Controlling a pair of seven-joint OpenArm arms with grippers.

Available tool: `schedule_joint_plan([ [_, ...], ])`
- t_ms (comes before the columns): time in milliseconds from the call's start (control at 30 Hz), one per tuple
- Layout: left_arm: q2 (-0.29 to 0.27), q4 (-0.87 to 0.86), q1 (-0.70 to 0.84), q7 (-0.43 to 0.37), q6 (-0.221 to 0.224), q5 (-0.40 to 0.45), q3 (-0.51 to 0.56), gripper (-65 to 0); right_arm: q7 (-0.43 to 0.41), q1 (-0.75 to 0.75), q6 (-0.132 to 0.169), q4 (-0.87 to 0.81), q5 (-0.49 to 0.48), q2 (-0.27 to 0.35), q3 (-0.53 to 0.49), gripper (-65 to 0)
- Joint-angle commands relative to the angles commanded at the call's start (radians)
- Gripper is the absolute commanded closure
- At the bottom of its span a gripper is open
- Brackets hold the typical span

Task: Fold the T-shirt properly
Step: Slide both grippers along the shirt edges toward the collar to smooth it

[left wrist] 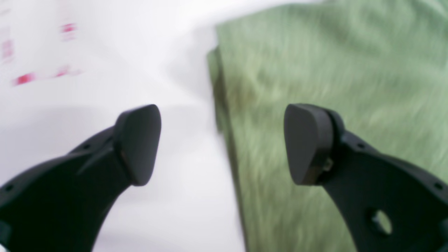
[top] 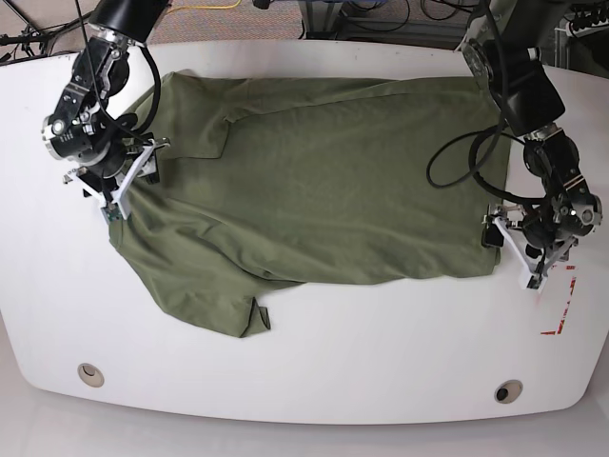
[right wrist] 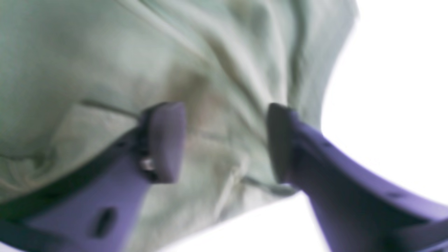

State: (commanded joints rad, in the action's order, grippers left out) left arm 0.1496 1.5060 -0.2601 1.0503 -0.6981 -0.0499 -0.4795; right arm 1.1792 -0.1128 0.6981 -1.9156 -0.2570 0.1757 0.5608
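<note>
The olive-green T-shirt (top: 314, 181) lies spread across the white table (top: 381, 362), one short sleeve pointing toward the front left. My left gripper (top: 519, 255) hangs open at the shirt's right edge. In the left wrist view the left gripper (left wrist: 224, 143) straddles that edge, one finger over the T-shirt (left wrist: 332, 70) and one over bare table. My right gripper (top: 122, 190) is at the shirt's left edge. The right wrist view shows the right gripper (right wrist: 224, 141) open, with wrinkled cloth of the T-shirt (right wrist: 105, 63) between and beneath its fingers, blurred.
Red tape marks (top: 561, 324) sit on the table by the left gripper, also blurred red tape marks (left wrist: 24, 78) in the left wrist view. Two round holes (top: 90, 373) (top: 507, 391) lie near the front edge. Cables run behind the table.
</note>
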Motion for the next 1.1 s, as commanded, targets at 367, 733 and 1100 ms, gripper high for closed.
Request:
schedule_joint_plan([
  [367, 0.0, 0.334, 0.279, 0.018, 0.0, -0.158, -0.003, -53.8, -0.003, -0.112, 0.0, -0.046, 0.0, -0.028, 0.041, -49.3],
  [733, 0.0, 0.468, 0.468, 0.018, 0.0, -0.259, -0.017, -53.6, -0.006, -0.132, 0.0, 0.0, 0.002, -0.049, 0.04, -41.5],
  [1100, 0.002, 0.471, 0.554, 0.018, 0.0, -0.358, -0.112, -53.6, -0.068, -0.135, 0.0, 0.101, 0.0, -0.051, 0.037, -41.1],
])
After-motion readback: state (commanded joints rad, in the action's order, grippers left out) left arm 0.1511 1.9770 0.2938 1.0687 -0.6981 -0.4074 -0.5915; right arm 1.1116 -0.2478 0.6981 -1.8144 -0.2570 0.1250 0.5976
